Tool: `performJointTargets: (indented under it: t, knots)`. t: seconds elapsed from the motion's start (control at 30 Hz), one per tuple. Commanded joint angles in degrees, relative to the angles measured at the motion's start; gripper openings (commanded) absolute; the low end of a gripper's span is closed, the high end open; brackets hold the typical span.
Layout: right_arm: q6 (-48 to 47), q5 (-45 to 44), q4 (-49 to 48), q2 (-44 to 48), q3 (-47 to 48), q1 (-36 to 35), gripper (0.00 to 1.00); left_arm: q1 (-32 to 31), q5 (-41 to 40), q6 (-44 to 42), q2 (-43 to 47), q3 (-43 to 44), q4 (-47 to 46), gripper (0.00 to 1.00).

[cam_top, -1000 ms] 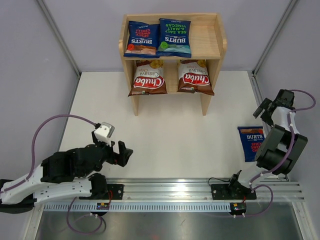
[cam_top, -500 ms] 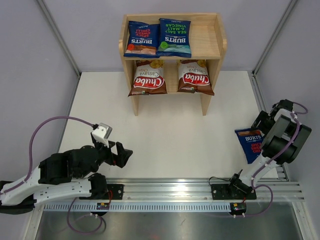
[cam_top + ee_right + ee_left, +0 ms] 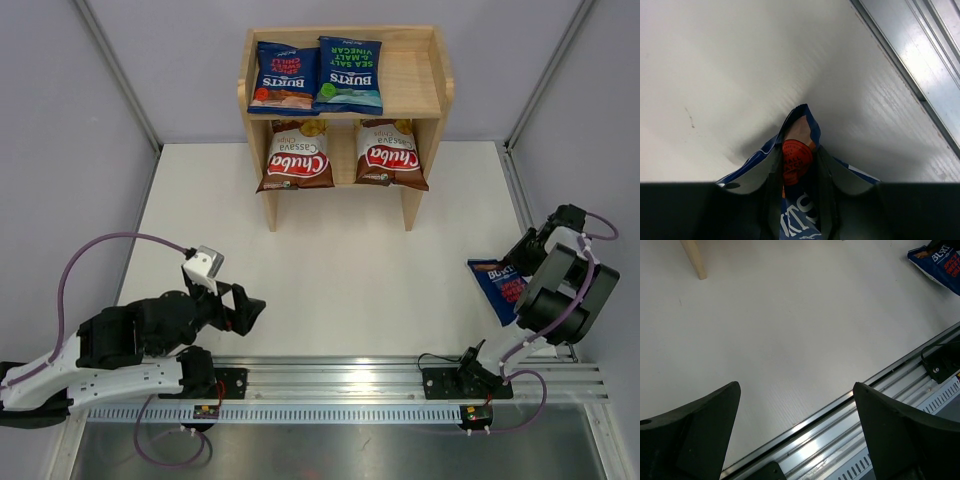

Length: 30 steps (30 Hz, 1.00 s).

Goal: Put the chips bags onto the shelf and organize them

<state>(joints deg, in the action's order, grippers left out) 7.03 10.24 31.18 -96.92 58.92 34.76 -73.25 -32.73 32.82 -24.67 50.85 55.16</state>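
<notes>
The shelf [image 3: 412, 78] carries four bags. Two Burts bags [image 3: 285, 77] lie side by side on the left and centre of its top tier. Two Chuba bags [image 3: 296, 157] lie side by side on its lower tier. The third Burts bag [image 3: 495, 283] is off the shelf, well to its right and toward the arm bases, at the table [image 3: 330, 260].

Right gripper [image 3: 524, 266]: fingers clamped on this bag's edge, foil creased between them.

Left gripper [image 3: 795, 390]: fingers spread wide, holding nothing, well in front of the shelf and left of it.
</notes>
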Motion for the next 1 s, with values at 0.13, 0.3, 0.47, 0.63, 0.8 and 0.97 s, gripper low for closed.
performJointTargets:
  t: [0.13, 0.3, 0.47, 0.63, 0.8, 0.97]
  knots:
    - [11.67, 5.13, -5.6, 11.66, -1.7, -0.13, 0.0, -0.57, 0.04, -0.39, 0.94, -0.49, -2.16, 0.99]
    - [18.98, 4.8, -4.82, 17.55, -2.05, -1.45, 0.0, -0.49, -1.63, 0.58, 0.41, 0.04, -1.19, 0.99]
    - [30.04, 3.21, -3.15, 29.49, -2.75, -3.65, 0.0, -0.4, -4.27, 1.72, -0.29, 1.0, 0.22, 0.99]
    - [37.0, 5.93, -1.92, 41.98, -3.54, -4.97, 0.0, -0.49, 1.23, 2.69, -7.39, 1.1, -7.76, 0.99]
    - [44.26, 9.26, -0.85, 52.52, -6.43, -4.97, 0.0, -1.19, 11.79, -2.31, -23.11, -1.1, -30.23, 0.99]
    - [56.94, 15.06, -2.36, 64.13, -11.72, -5.14, 0.0, -1.45, 19.8, -7.67, -32.97, -2.69, -60.93, 0.99]
